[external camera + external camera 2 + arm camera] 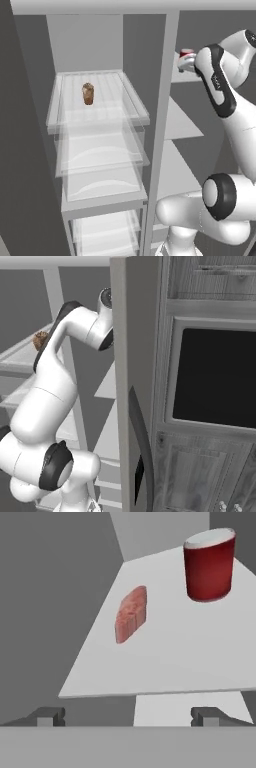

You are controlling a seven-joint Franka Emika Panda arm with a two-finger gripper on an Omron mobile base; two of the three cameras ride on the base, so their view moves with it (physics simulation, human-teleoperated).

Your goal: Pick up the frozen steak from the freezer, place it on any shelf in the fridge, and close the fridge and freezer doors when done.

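Your gripper [128,716] stood wide open and empty, just short of an opaque grey freezer shelf [165,662], lined up to reach in. The frozen steak [131,614] lay on that shelf, apart from a red can [209,564] farther back.
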